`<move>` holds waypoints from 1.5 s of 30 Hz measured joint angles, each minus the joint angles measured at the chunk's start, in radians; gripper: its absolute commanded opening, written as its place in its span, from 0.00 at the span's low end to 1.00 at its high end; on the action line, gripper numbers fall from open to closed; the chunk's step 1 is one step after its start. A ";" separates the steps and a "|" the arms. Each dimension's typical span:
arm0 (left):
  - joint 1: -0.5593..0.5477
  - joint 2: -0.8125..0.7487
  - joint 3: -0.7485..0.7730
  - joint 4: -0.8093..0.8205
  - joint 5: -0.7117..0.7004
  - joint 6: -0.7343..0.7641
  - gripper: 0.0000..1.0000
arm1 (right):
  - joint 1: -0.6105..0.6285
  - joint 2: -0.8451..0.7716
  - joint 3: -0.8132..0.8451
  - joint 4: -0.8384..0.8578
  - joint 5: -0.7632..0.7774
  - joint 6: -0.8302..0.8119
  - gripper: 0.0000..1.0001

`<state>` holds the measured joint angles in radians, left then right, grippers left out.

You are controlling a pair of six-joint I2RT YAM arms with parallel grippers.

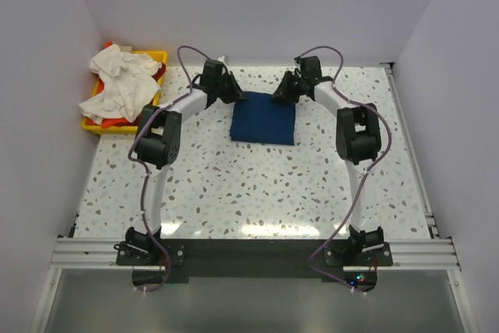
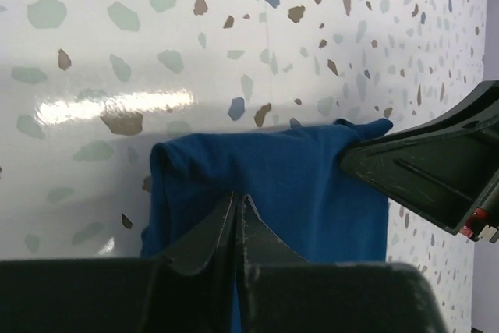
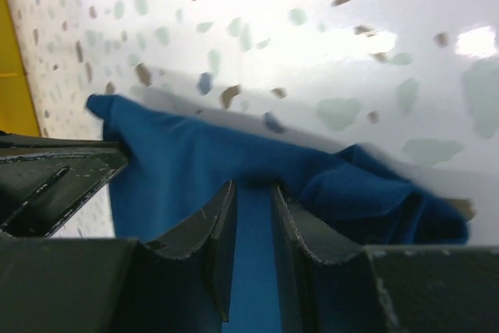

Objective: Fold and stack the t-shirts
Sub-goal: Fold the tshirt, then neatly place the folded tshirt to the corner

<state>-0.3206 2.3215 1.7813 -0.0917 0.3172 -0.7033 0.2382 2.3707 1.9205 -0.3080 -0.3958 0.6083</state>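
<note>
The speckled table (image 1: 257, 193) carries the blue t-shirt (image 1: 264, 120), folded flat at its far middle between my two arms. The white t-shirts (image 1: 117, 76) heaped in the yellow tray (image 1: 161, 55) at far left show only from above. My left gripper (image 2: 238, 202) is pressed together over the shirt's edge; I cannot tell whether it nips cloth. My right gripper (image 3: 253, 193) stands a narrow gap apart, with blue cloth showing between its fingers.
</note>
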 measured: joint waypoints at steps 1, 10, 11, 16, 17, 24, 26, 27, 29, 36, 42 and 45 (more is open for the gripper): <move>0.003 0.024 0.021 0.000 0.000 0.003 0.10 | -0.009 0.024 0.018 0.001 0.000 0.003 0.27; 0.050 0.135 0.098 0.007 -0.003 -0.010 0.11 | -0.106 0.101 0.056 0.051 -0.072 0.111 0.30; 0.057 0.135 0.098 0.006 -0.005 -0.010 0.11 | -0.113 0.103 0.056 0.053 -0.074 0.116 0.32; 0.069 0.135 0.103 -0.001 -0.007 -0.010 0.13 | -0.128 0.110 0.058 0.070 -0.117 0.151 0.37; 0.070 0.135 0.106 -0.002 -0.007 -0.010 0.14 | -0.128 0.110 0.060 0.070 -0.120 0.151 0.39; 0.070 0.059 0.083 -0.021 -0.031 -0.006 0.16 | -0.129 0.027 0.016 0.030 -0.054 0.117 0.49; 0.067 -0.003 0.051 -0.029 -0.039 -0.001 0.16 | -0.131 -0.055 -0.037 0.015 -0.013 0.099 0.54; 0.064 -0.036 0.035 -0.028 -0.046 0.002 0.16 | -0.132 -0.090 -0.057 0.012 0.001 0.091 0.56; 0.053 -0.097 0.007 -0.027 -0.056 0.009 0.17 | -0.134 -0.176 -0.105 0.008 0.029 0.072 0.58; -0.069 -0.174 -0.047 -0.015 -0.078 0.015 0.17 | -0.133 -0.309 -0.248 0.019 0.091 0.007 0.73; -0.187 -0.129 -0.073 -0.022 -0.076 0.014 0.17 | -0.100 -0.277 -0.325 -0.008 0.143 -0.052 0.76; -0.216 -0.093 -0.073 -0.023 -0.076 0.014 0.16 | -0.079 -0.248 -0.326 -0.011 0.154 -0.071 0.76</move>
<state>-0.5365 2.2280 1.7081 -0.1146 0.2417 -0.6891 0.1593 2.1227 1.5948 -0.3187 -0.2413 0.5369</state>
